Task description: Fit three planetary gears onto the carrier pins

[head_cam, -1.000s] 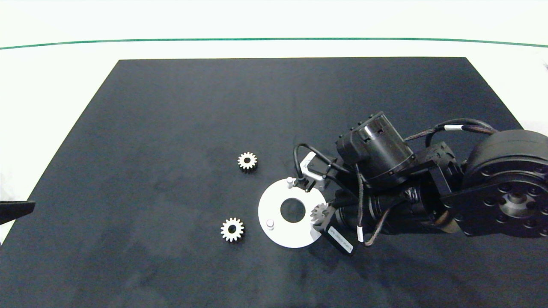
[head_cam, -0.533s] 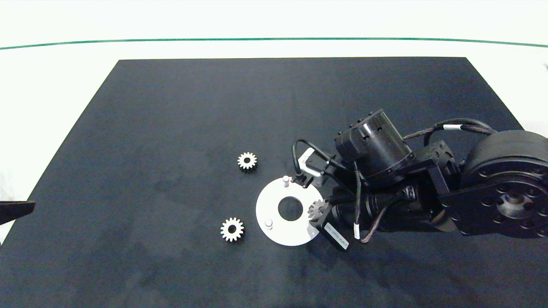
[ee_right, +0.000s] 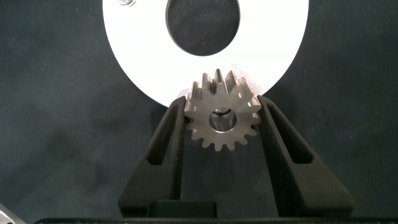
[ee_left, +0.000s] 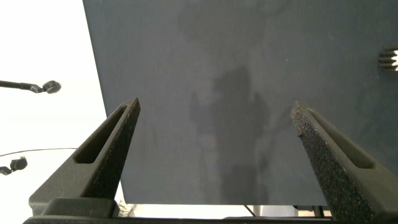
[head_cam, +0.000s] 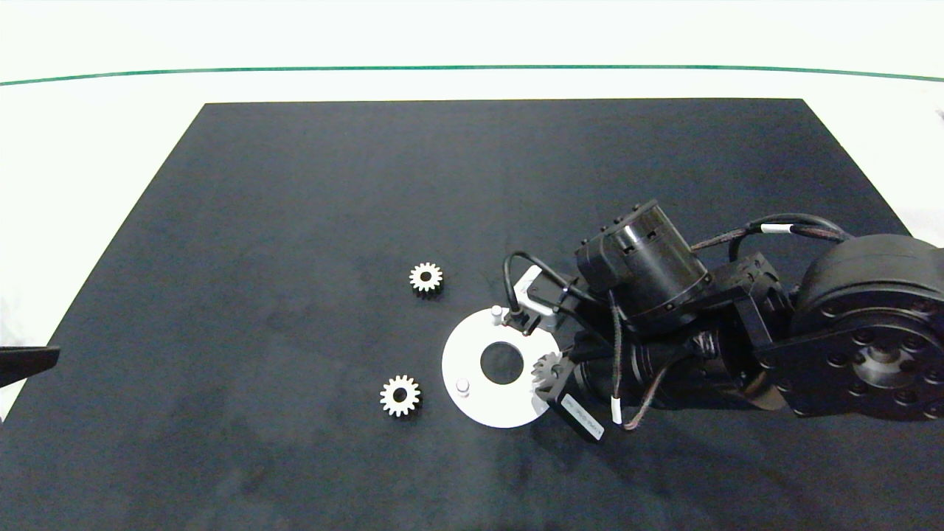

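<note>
the right gripper [ee_right: 222, 121] grasps a planetary gear [ee_right: 222, 115] over the white disc [head_cam: 468, 361] rim; the left gripper [ee_left: 214, 134], fingers spread, idles at the mat [head_cam: 295, 221] edge.

Right arm [head_cam: 737, 324]: matte black housings throughout. Big round joint cap [head_cam: 870, 324] with a ring of screw holes on its flat face. Glossy black cylindrical motor can [head_cam: 645, 254]. Braided black cables [head_cam: 782, 225] with white label sleeves loop over the top; thinner black cable [head_cam: 516, 269] runs to a silver bracket [head_cam: 532, 289]. White printed sticker [head_cam: 582, 417] on the gripper's body. Right pincer [ee_right: 222, 121] and left pincer [ee_left: 214, 134]: dark grey tapered fingers, slotted sides, gritty textured pads.
</note>
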`<action>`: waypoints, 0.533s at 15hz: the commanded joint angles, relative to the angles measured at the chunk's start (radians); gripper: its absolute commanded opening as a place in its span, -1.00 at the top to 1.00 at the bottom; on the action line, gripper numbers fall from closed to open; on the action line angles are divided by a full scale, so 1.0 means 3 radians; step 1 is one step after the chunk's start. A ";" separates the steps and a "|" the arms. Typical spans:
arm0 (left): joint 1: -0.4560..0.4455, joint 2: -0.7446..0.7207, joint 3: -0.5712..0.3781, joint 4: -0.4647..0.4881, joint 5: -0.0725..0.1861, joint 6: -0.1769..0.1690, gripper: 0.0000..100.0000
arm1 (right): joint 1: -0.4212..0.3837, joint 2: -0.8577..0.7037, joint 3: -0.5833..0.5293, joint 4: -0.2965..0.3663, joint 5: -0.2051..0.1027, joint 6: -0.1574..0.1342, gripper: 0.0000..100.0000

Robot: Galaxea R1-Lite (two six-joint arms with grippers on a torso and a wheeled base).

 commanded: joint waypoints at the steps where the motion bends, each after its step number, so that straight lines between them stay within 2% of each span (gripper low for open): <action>1: 0.0002 -0.0014 0.0000 0.0015 -0.0001 0.0007 -1.00 | -0.0001 0.0004 0.0018 0.0014 -0.0005 -0.0012 0.50; 8: 0.0002 -0.0019 0.0020 0.0010 -0.0001 0.0033 -1.00 | -0.0001 0.0004 0.0039 0.0019 -0.0005 -0.0017 0.50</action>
